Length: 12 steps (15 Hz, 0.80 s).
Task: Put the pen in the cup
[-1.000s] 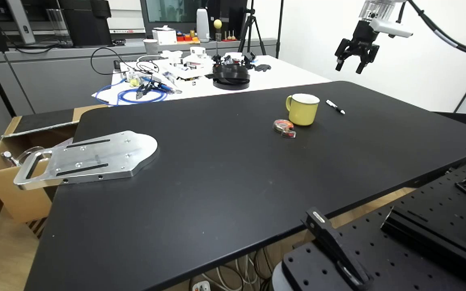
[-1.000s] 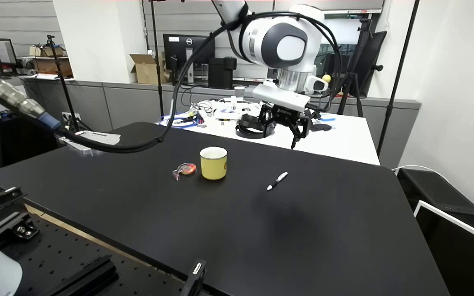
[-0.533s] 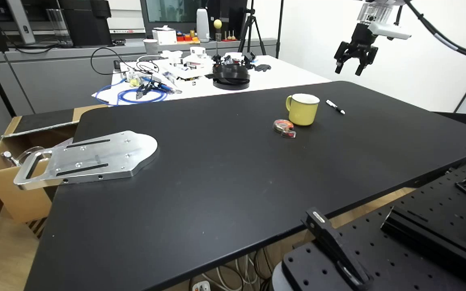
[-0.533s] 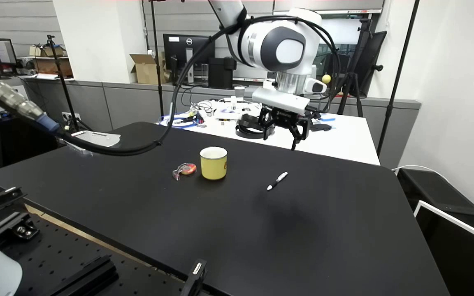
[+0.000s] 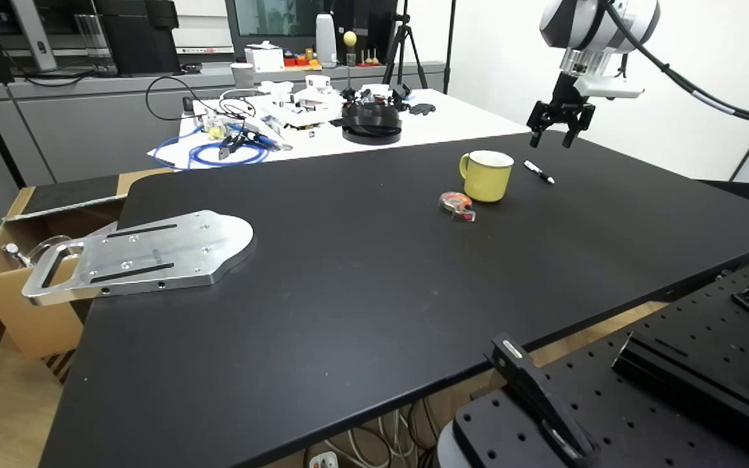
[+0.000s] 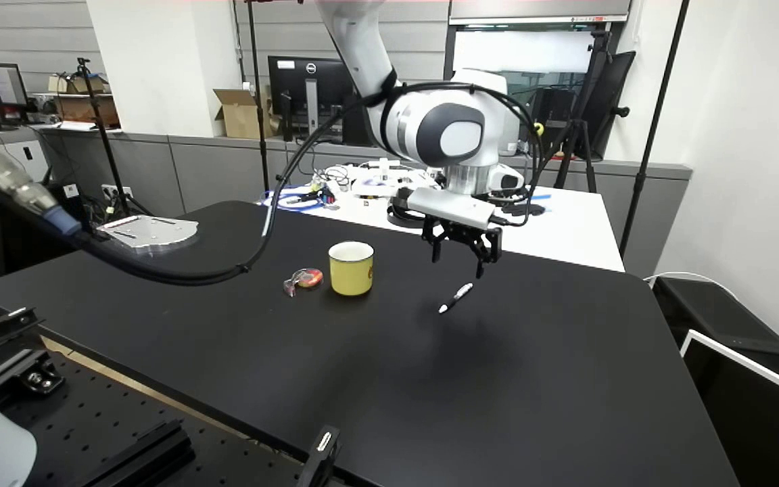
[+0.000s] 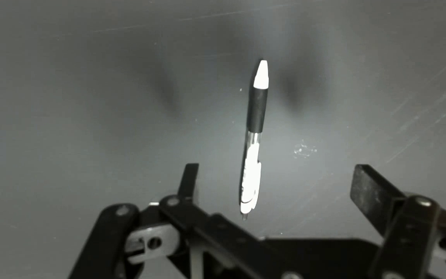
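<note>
The pen [image 5: 539, 172] lies flat on the black table, white with a dark grip section; it also shows in an exterior view [image 6: 456, 298]. In the wrist view the pen [image 7: 258, 110] points away from the gripper, its clip end between the lines of the two fingers. The yellow cup [image 5: 486, 179] stands upright beside the pen, its pale inside showing; it also shows in an exterior view [image 6: 351, 272] and is out of the wrist view. My gripper [image 7: 275, 170] is open and empty. In both exterior views the gripper [image 5: 551, 140] [image 6: 458, 264] hangs above the table, over the pen's far side.
A small clear-and-red tape dispenser [image 5: 458, 205] lies close to the cup. A silver metal plate [image 5: 153, 253] with a handle overhangs the table edge. A white table [image 6: 565, 233] with clutter stands behind. The arm's black cable [image 6: 180, 276] hangs low over the table.
My gripper has come down toward the table and the pen. It stays open. The pen and cup have not moved.
</note>
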{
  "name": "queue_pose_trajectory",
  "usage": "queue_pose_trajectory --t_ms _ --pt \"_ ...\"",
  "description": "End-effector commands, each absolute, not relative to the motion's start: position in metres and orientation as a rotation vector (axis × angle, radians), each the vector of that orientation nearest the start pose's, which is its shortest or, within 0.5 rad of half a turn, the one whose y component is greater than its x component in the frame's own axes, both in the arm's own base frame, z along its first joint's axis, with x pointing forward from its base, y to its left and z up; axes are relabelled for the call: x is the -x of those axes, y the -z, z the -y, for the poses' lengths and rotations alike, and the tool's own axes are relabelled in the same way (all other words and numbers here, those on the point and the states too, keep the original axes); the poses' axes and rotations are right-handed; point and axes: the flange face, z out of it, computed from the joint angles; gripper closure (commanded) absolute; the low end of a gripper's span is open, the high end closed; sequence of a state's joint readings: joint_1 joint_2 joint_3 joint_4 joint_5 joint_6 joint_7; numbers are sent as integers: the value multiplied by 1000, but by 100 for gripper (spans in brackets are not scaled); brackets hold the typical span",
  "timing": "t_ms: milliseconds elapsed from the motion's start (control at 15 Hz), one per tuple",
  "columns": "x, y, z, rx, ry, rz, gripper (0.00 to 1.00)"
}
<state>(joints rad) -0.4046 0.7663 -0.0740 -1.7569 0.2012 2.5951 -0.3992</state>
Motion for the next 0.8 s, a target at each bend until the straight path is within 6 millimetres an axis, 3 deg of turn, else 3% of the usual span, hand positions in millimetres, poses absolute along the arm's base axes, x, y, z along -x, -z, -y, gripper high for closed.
queue_pose_trajectory --t_ms 0,600,667,733 --pt "-593 -120 306 3129 155 -439 0" --pt "-585 -87 304 3142 103 -493 0" --pt "-585 -84 304 3145 97 -495 2" --pt "-584 -82 303 3148 95 -496 26"
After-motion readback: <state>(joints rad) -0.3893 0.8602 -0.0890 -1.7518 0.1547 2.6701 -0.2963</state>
